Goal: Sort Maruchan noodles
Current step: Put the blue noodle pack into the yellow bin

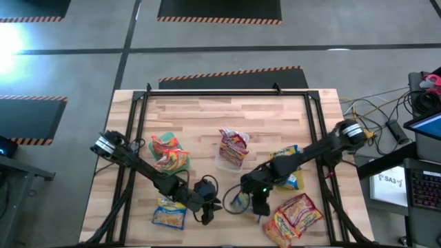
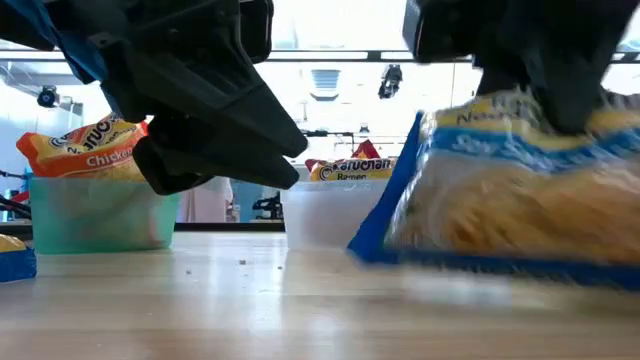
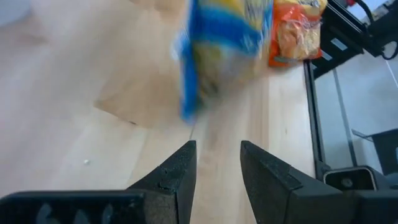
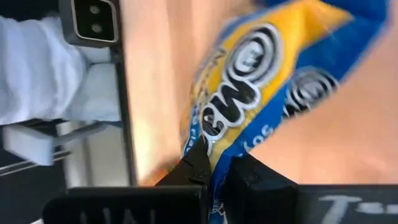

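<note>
My right gripper (image 1: pixel 252 204) is near the table's near edge, shut on a blue-yellow noodle packet (image 4: pixel 261 81). That packet shows blurred in the low view (image 2: pixel 500 200) and in the left wrist view (image 3: pixel 224 43). My left gripper (image 3: pixel 217 155) is open just left of it (image 1: pixel 209 207) and touches nothing. Orange packets fill the green bin (image 1: pixel 169 153). Red-pink ones lie in the clear bin (image 1: pixel 233 148), and blue ones in the bin under the right arm (image 1: pixel 288 155). One packet (image 1: pixel 169 215) lies flat by the near left, and a red-pink and an orange one (image 1: pixel 296 215) by the near right. My right gripper pinches the blue-yellow packet by its crinkled edge (image 4: pixel 214 149) between the two fingers, coming from above. The packet stands on edge below the fingers, with its lower edge (image 2: pixel 470 258) close to the tabletop. Whether that edge touches the wood, I cannot tell.
A black frame rail (image 1: pixel 227 94) runs round the wooden table. The three bins stand in a row across the middle. Bare wood lies between the bins and the far rail (image 1: pixel 227 114). Cables and a laptop sit off the table's right side (image 1: pixel 413 124).
</note>
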Motion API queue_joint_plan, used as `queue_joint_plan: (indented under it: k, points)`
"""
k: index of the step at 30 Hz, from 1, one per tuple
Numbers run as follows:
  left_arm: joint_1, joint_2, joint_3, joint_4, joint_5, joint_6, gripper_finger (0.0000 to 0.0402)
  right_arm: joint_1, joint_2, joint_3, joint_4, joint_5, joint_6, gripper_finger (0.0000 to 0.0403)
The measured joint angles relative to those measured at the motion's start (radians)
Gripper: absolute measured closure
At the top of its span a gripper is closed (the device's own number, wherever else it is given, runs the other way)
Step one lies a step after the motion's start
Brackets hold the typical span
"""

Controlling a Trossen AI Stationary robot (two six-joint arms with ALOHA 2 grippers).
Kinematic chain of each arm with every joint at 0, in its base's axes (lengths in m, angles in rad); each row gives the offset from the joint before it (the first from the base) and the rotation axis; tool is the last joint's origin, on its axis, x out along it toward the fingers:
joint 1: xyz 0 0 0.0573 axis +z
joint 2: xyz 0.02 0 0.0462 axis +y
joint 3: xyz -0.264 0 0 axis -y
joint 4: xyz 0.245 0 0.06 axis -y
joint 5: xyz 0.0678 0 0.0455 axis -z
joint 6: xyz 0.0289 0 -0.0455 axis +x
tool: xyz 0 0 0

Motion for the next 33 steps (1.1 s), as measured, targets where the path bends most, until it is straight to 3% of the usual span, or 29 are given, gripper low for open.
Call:
queue_joint_plan:
  k: [5,10,17,21,26,33]
  points:
    - [0.018,0.000,-0.003,0.001,-0.020,0.003,0.0295,-0.003,-0.133,0.000,-0.092,0.091,-0.024,0.0394]
    - [0.050,0.000,-0.004,0.001,-0.021,0.031,0.0295,-0.002,-0.226,0.000,-0.202,0.104,-0.031,0.0394]
    - [0.097,0.000,-0.005,0.002,-0.021,0.071,0.0295,0.001,-0.320,0.000,-0.492,0.233,-0.041,0.0394]
    - [0.114,-0.004,-0.004,0.006,-0.021,0.086,0.0295,0.002,-0.354,0.000,-0.538,0.225,-0.028,0.0394]
    - [0.130,-0.011,-0.005,0.002,-0.021,0.102,0.0295,0.002,-0.388,0.000,-0.544,0.138,-0.012,0.0394]
    - [0.144,-0.031,-0.005,0.002,-0.045,0.138,0.0295,0.002,-0.436,0.000,-0.706,0.170,-0.012,0.0394]
